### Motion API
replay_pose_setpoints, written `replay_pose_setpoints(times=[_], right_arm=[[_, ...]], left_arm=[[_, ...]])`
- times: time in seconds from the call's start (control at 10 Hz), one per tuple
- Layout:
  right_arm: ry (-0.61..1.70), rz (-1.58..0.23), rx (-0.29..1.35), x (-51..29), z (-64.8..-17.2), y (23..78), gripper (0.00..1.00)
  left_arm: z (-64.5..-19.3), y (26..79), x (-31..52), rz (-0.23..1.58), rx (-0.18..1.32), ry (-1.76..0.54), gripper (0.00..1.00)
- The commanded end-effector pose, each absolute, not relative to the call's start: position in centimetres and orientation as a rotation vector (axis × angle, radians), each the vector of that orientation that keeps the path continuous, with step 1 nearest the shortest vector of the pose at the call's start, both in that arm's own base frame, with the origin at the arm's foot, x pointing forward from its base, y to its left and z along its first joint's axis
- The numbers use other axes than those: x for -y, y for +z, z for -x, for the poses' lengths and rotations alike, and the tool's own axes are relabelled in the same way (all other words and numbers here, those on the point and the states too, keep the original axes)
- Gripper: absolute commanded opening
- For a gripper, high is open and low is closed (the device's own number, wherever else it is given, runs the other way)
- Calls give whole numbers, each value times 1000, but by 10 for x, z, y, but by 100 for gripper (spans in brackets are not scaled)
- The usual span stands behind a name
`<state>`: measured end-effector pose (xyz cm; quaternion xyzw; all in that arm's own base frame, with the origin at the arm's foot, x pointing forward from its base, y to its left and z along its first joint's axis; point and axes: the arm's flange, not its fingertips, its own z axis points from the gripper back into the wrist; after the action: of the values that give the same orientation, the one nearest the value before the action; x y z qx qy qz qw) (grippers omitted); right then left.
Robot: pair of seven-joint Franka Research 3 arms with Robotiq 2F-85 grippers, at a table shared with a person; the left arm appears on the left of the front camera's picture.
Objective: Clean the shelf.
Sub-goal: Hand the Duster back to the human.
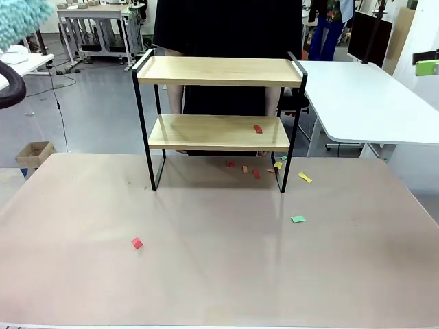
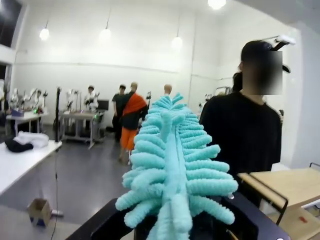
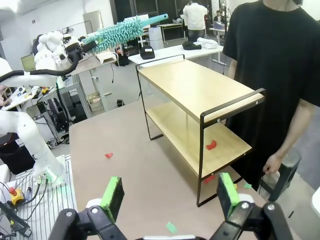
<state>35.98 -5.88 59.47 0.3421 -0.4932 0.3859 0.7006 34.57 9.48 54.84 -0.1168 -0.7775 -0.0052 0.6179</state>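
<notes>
Duster (image 2: 175, 165) pinched in left gripper (image 2: 172, 225) should sweep the red scrap (image 1: 258, 128) off the shelf (image 1: 218, 70), right gripper (image 3: 170, 192) spread.

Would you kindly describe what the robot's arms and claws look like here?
The right claw has black fingers tipped with bright green pads. The left arm, seen in the right wrist view, has glossy white rounded links, with black cable running along it to its black left claw.

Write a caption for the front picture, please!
A wooden shelf on a table with paper scraps scattered around.
</notes>
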Motion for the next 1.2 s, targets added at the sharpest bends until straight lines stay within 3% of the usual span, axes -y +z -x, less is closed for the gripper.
replay_pose_setpoints(times=[0.0,0.5,0.7,0.8,1.1], right_arm=[[881,-755,1101,60,-361,596,100],[881,-755,1101,60,-361,596,100],[881,-755,1101,60,-361,596,100],[881,-755,1101,60,-361,596,100],[881,-755,1101,60,-361,596,100]], left_arm=[[-377,497,-74,268,1723,29,18],[-401,406,-58,246,1593,54,18],[-399,403,-51,320,1618,37,18],[-388,435,-115,278,1544,53,18],[-388,435,-115,278,1544,53,18]])
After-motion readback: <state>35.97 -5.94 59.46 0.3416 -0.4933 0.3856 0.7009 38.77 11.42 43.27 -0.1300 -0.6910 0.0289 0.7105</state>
